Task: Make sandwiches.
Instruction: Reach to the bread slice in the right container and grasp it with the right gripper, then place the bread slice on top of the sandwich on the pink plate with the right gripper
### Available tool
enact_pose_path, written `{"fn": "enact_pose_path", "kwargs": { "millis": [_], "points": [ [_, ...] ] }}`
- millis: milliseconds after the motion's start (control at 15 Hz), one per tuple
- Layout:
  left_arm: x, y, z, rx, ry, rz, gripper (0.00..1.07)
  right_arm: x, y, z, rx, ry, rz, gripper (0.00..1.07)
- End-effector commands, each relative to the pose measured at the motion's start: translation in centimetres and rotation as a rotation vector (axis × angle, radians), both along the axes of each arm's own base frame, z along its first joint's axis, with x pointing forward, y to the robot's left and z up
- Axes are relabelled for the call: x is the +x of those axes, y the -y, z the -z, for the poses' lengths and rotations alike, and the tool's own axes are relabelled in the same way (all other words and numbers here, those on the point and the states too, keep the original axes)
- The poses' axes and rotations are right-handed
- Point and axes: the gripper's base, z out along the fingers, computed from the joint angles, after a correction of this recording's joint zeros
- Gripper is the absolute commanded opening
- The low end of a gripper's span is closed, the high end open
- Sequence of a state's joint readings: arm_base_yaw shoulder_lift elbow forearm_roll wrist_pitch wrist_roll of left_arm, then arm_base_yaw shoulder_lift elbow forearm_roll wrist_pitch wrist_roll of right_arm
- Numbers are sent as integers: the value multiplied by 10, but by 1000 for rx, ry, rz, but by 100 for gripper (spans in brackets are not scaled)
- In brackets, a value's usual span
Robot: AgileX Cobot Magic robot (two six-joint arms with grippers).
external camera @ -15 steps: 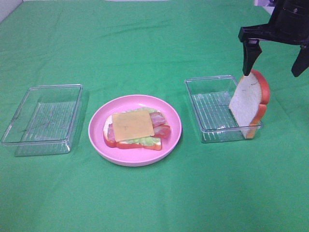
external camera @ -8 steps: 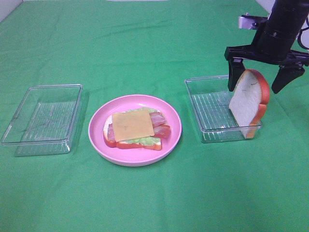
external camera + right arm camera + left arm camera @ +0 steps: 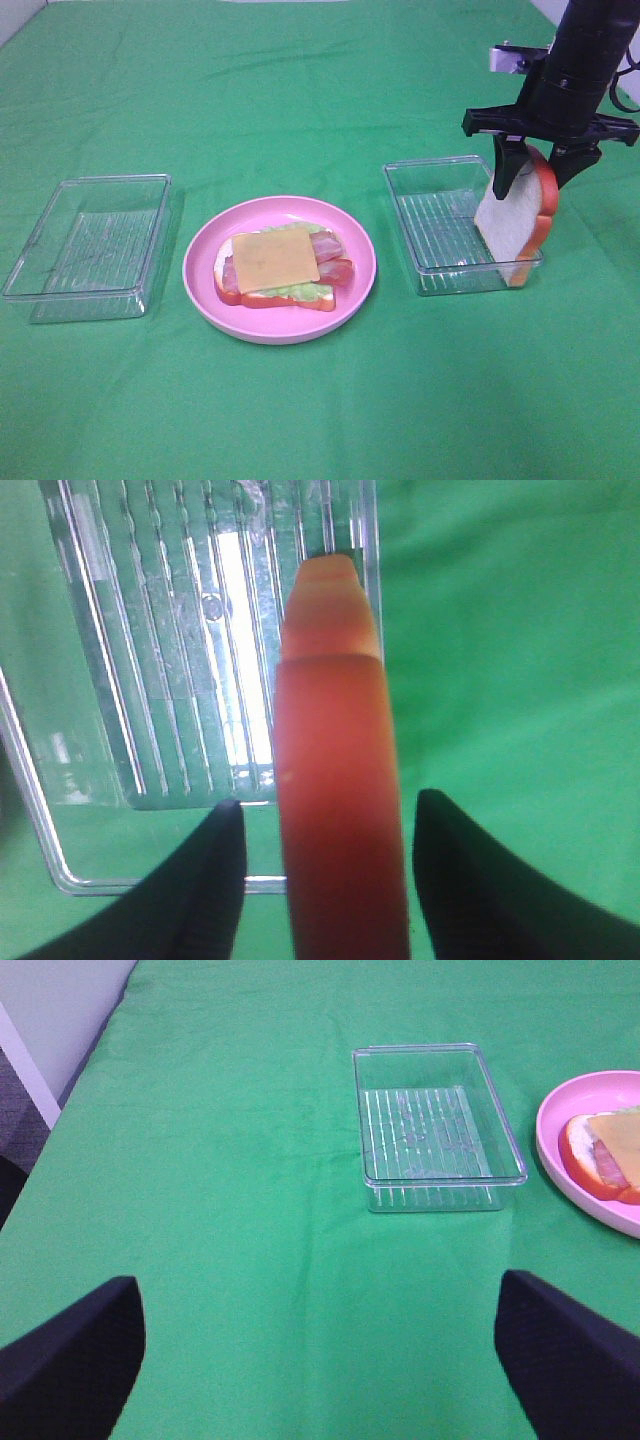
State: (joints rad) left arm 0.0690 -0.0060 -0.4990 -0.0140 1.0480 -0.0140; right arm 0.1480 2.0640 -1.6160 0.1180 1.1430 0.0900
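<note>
An open sandwich stack lies on the pink plate: bread, lettuce, bacon and a yellow cheese slice on top. A second bread slice stands on edge at the right end of the right-hand clear tray. My right gripper straddles the top of that slice. In the right wrist view its crust fills most of the space between the fingers of the right gripper, with a thin gap on each side. My left gripper is open and holds nothing; the exterior high view does not show it.
An empty clear tray sits left of the plate, and the left wrist view shows this tray beside the plate's rim. Green cloth covers the whole table. The right tray's ribbed floor is bare.
My right gripper came down from above the tray onto the standing bread slice, and its fingers have narrowed around it. The slice has not moved. Nothing else changed.
</note>
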Motion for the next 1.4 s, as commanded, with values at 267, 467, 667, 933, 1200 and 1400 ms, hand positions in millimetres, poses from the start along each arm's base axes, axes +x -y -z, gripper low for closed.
{"fn": "enact_pose_path", "kwargs": {
  "millis": [267, 467, 667, 933, 1200, 1400],
  "points": [
    [-3, 0, 0, -4, 25, 2, 88, -1, 3, 5, -11, -21, -18, 42],
    [-3, 0, 0, -4, 25, 2, 88, -2, 3, 5, -14, -33, -11, 9],
    [-3, 0, 0, -4, 25, 2, 88, -4, 3, 2, -15, -44, -4, 0],
    [-3, 0, 0, -4, 25, 2, 88, -18, 3, -45, 19, 28, 13, 0],
    [-3, 0, 0, -4, 25, 2, 88, -42, 6, -110, 57, 212, 15, 0],
    [-3, 0, 0, -4, 25, 2, 88, -67, -12, -134, 297, 288, -11, 0]
  ]
}}
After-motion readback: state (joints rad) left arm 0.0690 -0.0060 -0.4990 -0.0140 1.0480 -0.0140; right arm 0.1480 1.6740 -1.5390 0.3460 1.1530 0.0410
